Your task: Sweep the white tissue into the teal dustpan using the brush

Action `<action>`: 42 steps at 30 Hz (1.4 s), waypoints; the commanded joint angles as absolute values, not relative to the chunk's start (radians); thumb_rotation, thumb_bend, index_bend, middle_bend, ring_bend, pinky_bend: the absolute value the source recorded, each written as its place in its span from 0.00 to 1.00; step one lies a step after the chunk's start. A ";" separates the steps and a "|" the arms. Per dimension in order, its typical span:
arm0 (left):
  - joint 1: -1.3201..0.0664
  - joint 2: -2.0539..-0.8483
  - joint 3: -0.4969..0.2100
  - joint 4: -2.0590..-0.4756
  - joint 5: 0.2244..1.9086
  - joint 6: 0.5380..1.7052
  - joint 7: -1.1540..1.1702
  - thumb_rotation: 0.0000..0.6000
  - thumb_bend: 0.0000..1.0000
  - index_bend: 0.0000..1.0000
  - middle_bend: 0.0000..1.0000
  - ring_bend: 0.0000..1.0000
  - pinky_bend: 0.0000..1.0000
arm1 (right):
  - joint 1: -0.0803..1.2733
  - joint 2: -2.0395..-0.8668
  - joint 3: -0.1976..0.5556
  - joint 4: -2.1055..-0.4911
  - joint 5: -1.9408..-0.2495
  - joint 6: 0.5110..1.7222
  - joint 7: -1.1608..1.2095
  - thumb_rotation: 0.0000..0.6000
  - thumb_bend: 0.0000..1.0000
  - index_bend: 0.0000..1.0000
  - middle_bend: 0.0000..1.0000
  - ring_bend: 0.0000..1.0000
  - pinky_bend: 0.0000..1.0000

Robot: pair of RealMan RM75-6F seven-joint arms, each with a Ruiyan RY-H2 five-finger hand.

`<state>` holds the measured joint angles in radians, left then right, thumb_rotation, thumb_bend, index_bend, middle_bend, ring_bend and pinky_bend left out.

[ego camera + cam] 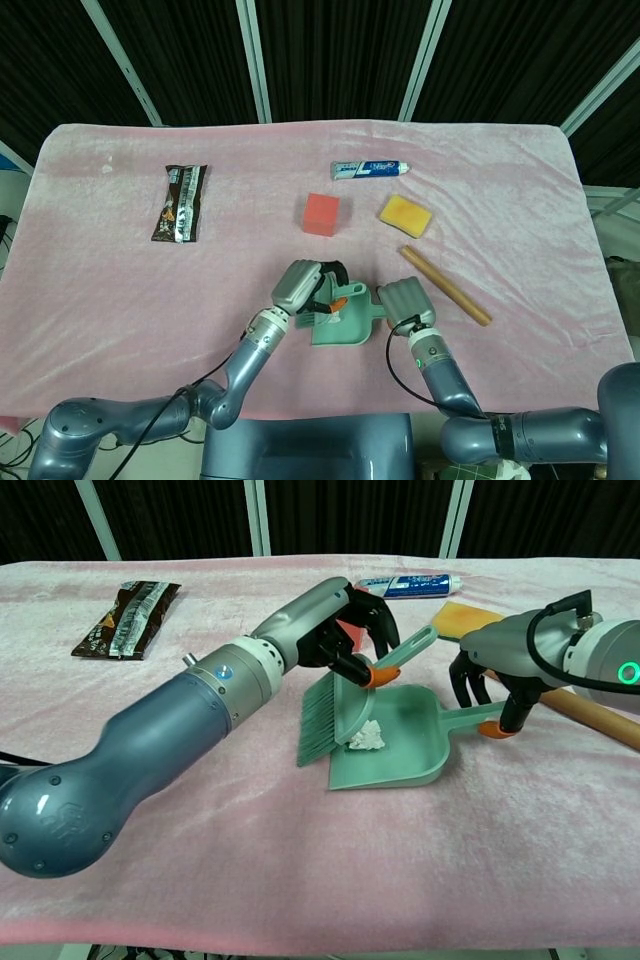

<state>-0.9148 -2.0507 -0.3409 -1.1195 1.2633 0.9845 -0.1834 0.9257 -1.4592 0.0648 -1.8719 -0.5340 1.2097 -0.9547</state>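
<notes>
The teal dustpan lies flat on the pink cloth, mouth toward the left. A crumpled white tissue sits inside the pan, just right of the bristles. My left hand grips the teal brush by its handle, bristles down at the pan's left edge. My right hand holds the dustpan's handle. In the head view the tissue is hidden by the brush and hand.
Beyond the pan lie a red block, a toothpaste tube, a yellow sponge and a wooden stick. A brown snack packet rests far left. The table's front edge runs close below the pan.
</notes>
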 commanded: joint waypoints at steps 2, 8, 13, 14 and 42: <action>-0.927 -2.071 -0.347 -1.121 1.271 0.991 -0.189 1.00 0.37 0.57 0.63 0.90 1.00 | 0.924 -1.460 0.063 -1.876 -0.535 1.210 -0.953 1.00 0.60 0.66 0.66 0.71 0.76; -0.950 -2.087 -0.363 -1.150 1.310 1.024 -0.201 1.00 0.37 0.57 0.63 0.90 1.00 | 0.923 -1.458 0.062 -1.887 -0.540 1.217 -0.953 1.00 0.60 0.66 0.66 0.71 0.76; -0.953 -2.075 -0.370 -1.175 1.327 1.041 -0.205 1.00 0.37 0.57 0.62 0.90 1.00 | 0.921 -1.451 0.063 -1.895 -0.540 1.220 -0.950 1.00 0.60 0.66 0.66 0.71 0.76; -0.950 -2.065 -0.369 -1.189 1.331 1.045 -0.204 1.00 0.37 0.57 0.62 0.90 1.00 | 0.920 -1.447 0.064 -1.898 -0.540 1.219 -0.948 1.00 0.60 0.66 0.66 0.71 0.76; -0.765 -1.663 -0.312 -1.469 1.341 1.140 -0.156 1.00 0.36 0.56 0.61 0.90 1.00 | 0.867 -1.442 0.052 -1.894 -0.574 1.215 -0.852 1.00 0.47 0.66 0.60 0.69 0.76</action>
<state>-0.7710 -1.6706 -0.3154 -1.4640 1.3441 1.1348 -0.1545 0.8688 -1.4401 0.0538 -1.8960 -0.5719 1.2134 -0.8528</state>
